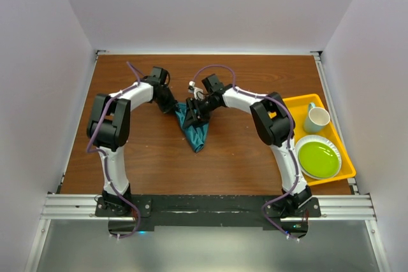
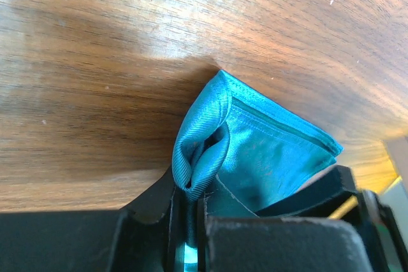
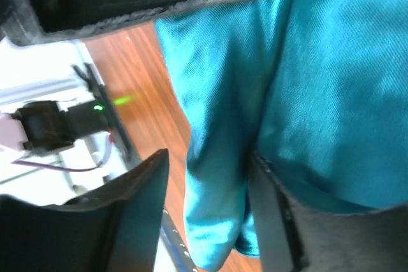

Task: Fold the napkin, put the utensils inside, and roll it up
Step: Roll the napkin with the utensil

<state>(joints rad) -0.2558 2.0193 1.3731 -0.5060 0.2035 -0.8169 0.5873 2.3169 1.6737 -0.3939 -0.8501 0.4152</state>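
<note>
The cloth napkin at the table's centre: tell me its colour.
Plain teal blue-green, no pattern; the thin cloth napkin shows best in the left wrist view.

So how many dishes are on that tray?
3 on the tray: a pale mug at the far end, a green plate on a white plate nearer. The right arm covers a corner, so more may be hidden.

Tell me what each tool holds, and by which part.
Left tool pinches the napkin at a bunched fold by its hem. Right tool is open, gripping nothing.
</note>
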